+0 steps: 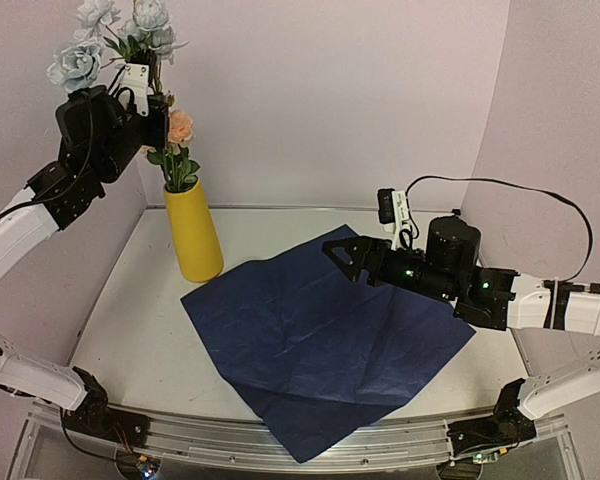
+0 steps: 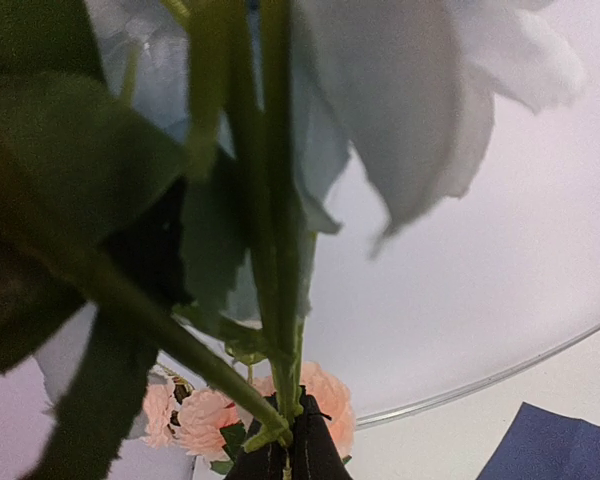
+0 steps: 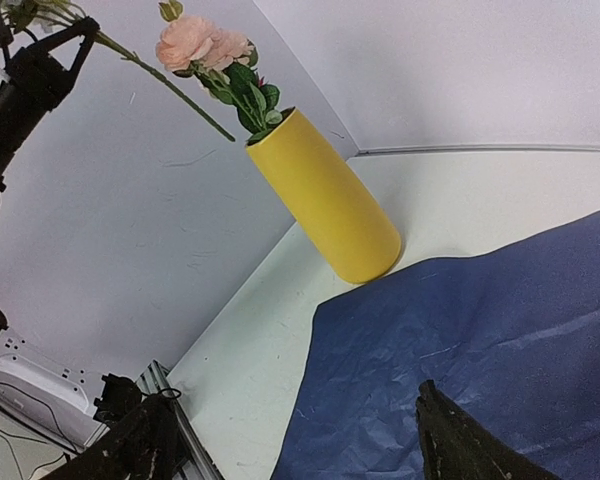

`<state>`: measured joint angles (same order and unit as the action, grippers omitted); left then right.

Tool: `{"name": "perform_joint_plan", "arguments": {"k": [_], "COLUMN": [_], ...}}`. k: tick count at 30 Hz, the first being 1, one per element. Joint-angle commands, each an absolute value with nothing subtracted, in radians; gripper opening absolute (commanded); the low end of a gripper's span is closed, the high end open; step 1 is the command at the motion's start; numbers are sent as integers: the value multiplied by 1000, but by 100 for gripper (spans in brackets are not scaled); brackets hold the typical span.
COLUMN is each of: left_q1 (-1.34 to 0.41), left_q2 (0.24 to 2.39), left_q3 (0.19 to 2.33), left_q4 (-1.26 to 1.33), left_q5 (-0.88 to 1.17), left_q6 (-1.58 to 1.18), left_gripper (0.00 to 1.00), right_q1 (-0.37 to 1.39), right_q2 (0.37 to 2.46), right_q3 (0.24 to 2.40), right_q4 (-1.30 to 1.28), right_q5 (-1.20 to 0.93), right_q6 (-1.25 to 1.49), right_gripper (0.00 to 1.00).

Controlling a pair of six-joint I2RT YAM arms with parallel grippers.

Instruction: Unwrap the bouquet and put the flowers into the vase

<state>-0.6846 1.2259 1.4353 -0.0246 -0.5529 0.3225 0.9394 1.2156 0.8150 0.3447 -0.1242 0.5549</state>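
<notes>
vase (image 1: 193, 235): yellow, upright, far left of table (image 1: 130, 330); peach roses (image 1: 180, 127) in its mouth.
blue blooms (image 1: 110, 35): held high above vase, stems clamped in L gripper (image 1: 158, 100).
navy paper (image 1: 320, 340): flat, centre, touching vase base.
R gripper (image 1: 342, 256): jaws apart, empty, over paper's far right.

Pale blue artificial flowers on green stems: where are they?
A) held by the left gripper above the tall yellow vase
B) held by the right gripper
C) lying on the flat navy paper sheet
A: the left gripper is shut on the stems of the pale blue flowers, above the tall yellow vase.
</notes>
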Motion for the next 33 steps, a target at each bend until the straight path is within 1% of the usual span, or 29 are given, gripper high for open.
{"name": "perform_joint_plan", "arguments": {"k": [1,3,7,12,33], "left_q1": [-571,-536,-526,-519,-518], "left_q2": [1215,1212,1206,1215,1168], "left_q3": [1416,1389,1315,1300,1363], "left_q4": [64,90,163,166,153], "left_q5": [-446,-423,-402,-386,-360], "left_q6": [253,228,202,146,137], "left_gripper": [0,0,0,0,0], "right_q1": [943,944,943,943,943], "right_q2": [1211,1208,1204,1207,1244], "right_q3": [847,846,844,843,863], "right_q4": [362,359,357,357,353], "right_q5": [-126,-126,-124,-125,-129], "right_q6": [542,540,538,537,528], "right_gripper": [83,83,83,83,83]}}
